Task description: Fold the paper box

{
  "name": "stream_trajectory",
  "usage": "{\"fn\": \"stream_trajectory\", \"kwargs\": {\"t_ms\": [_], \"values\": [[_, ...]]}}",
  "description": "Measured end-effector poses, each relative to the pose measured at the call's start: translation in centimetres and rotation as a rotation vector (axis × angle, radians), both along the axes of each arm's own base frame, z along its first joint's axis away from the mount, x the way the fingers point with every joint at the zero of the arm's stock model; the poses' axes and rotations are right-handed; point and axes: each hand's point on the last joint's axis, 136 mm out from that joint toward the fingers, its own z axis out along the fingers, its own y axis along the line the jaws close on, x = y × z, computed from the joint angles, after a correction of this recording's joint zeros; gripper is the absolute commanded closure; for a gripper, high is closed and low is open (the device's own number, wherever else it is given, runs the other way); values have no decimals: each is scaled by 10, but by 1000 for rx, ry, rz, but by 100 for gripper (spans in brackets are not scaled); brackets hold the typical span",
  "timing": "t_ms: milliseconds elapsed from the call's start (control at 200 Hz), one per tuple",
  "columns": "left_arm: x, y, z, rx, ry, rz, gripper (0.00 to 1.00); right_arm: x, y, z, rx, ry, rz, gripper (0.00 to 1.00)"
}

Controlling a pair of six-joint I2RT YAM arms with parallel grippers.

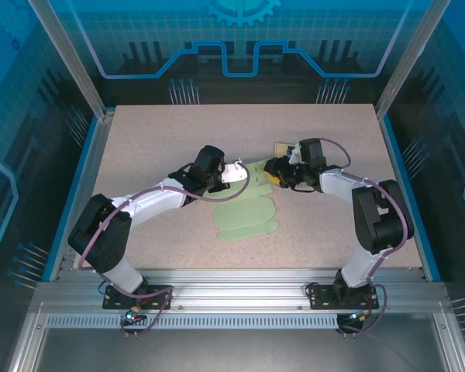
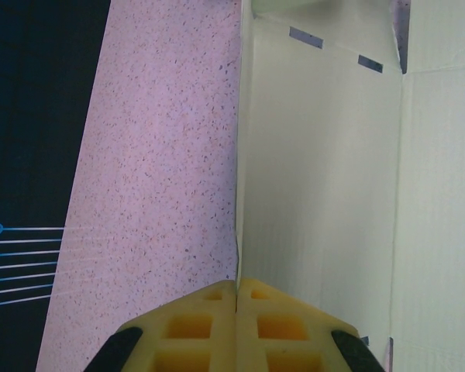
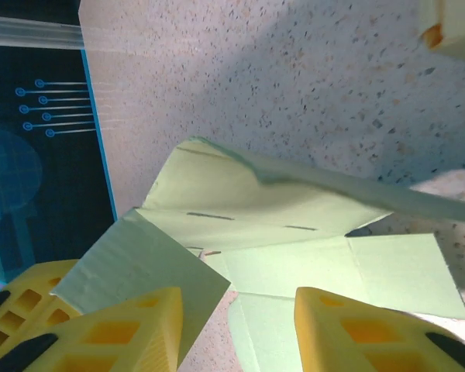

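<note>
In the top view, the left hand [image 1: 231, 175] is sitting left of centre at the upper left corner of the paper box [image 1: 248, 209]. In its wrist view its jaws are pressing together, pinching the sheet's left edge, and the pale panel is running straight up the frame from that pinch.

The box is lying mostly flat and unfolded in the middle of the desk [image 1: 163, 139]. Its long axis is running from the gap between the two hands down toward the lower centre of the frame, so both hands are working at its upper end and the lower panels are lying free.

The right hand [image 1: 277, 172] is sitting just right of centre at the sheet's upper right corner. In its wrist view its jaws are standing partly apart, gripping nothing. A raised flap [image 3: 139, 263] is leaning over the left-hand finger, and creased panels are spreading across the middle of the frame beyond the gap.

The flap seems the nearest thing for the right hand to take. Bare desk is lying open around the sheet, widest toward the frame's left and top.
</note>
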Motion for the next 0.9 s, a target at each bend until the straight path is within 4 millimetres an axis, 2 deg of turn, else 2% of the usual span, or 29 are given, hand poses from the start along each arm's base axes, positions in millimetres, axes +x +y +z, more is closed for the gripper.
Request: {"fn": "stream_trajectory", "kwargs": {"t_ms": [220,345,510,745,900], "values": [[-4,-7,1,6,-9,-12,100,-6,30,6,-35,-21,68,54],[-2,-8,2,7,-24,-11,100,-5,30,6,-54,-33,74,52],[-2,-7,-2,5,-40,-10,100,-14,17,1,-115,-33,77,50],[-5,-2,1,-27,-34,-40,100,-39,-25,12,-238,-100,44,50],[-4,2,7,-59,-30,-51,100,-50,-39,-7,-286,-84,37,49]]}}
